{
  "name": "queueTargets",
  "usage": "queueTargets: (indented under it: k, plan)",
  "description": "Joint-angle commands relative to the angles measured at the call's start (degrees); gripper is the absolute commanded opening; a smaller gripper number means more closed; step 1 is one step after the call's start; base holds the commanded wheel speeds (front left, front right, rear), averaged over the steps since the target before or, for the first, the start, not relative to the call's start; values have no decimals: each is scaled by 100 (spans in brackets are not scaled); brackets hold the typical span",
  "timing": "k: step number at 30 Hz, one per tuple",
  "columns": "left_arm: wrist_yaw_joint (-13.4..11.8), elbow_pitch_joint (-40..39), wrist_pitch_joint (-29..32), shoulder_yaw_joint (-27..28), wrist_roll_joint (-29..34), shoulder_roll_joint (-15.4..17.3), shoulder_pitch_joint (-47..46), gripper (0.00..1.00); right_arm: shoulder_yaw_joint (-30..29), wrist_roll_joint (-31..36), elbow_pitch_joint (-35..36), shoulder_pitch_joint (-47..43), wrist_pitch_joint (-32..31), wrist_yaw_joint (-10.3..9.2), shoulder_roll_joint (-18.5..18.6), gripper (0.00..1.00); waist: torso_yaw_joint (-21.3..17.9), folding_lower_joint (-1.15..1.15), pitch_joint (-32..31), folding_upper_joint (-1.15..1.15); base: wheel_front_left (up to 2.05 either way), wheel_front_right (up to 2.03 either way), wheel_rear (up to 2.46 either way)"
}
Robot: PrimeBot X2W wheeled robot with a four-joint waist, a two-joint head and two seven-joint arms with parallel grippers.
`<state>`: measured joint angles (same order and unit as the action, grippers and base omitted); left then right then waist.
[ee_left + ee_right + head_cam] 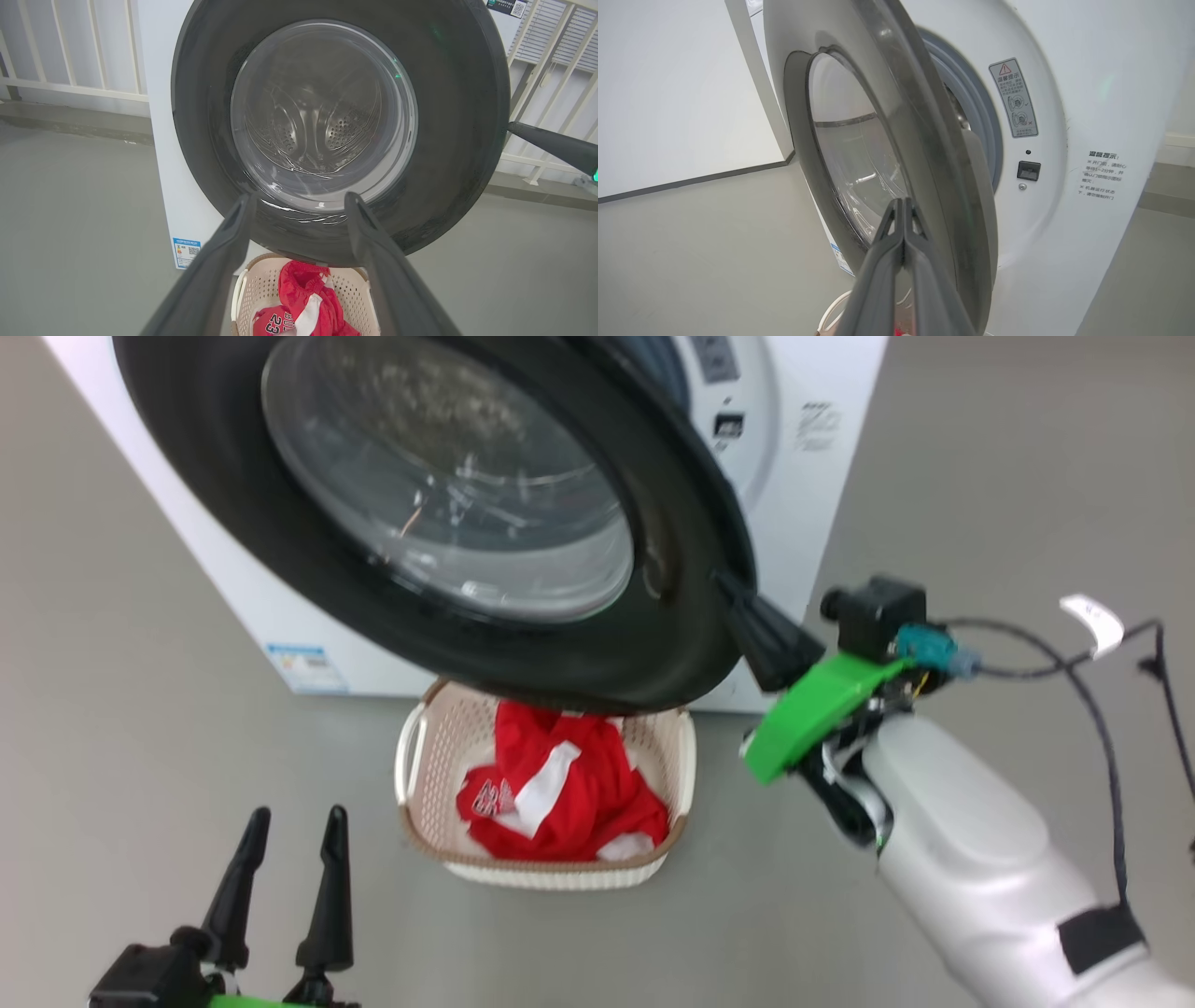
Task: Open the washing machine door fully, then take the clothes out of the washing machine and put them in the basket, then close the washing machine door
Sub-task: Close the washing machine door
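Grey floor [140, 756], washing machine [822, 504], basket [456, 728] on it

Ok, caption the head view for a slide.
Shut right gripper at rim of glossy black round glass-centred door; red striped clothes in cream perforated basket.

A white front-loading washing machine [1087, 70] stood on a bare grey floor [140, 709] beside a plain white wall [668, 93] and a white railing [70, 70], a basket [420, 775] at its foot, suggesting a sparse laundry corner, possibly a test room.
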<state>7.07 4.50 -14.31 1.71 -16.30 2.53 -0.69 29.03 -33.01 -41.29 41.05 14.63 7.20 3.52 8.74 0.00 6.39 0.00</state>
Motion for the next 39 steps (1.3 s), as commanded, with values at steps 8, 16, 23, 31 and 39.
queueTargets:
  k: [8,16,23,31,39]
  plan:
    - [-92,-166,-69,35,-158,35,-496,100,26,-94,-268,1002,37,29,-32,0,338,0,848,0,0,0,0]
    - [-91,-124,-69,-157,-139,35,-750,100,-197,-114,-381,1558,37,29,116,0,420,0,1176,0,0,0,0]
    - [-103,-33,-69,-388,-171,35,-953,100,-350,-66,-545,2118,37,29,314,0,590,0,1471,0,0,0,0]
    - [-116,-6,-69,-409,-298,35,-1048,100,-604,-111,-765,2698,37,29,306,0,656,0,1663,0,0,0,0]
    - [-71,23,-69,-392,-284,35,-1130,100,-991,197,-980,2949,37,29,176,0,651,0,1682,0,0,0,0]
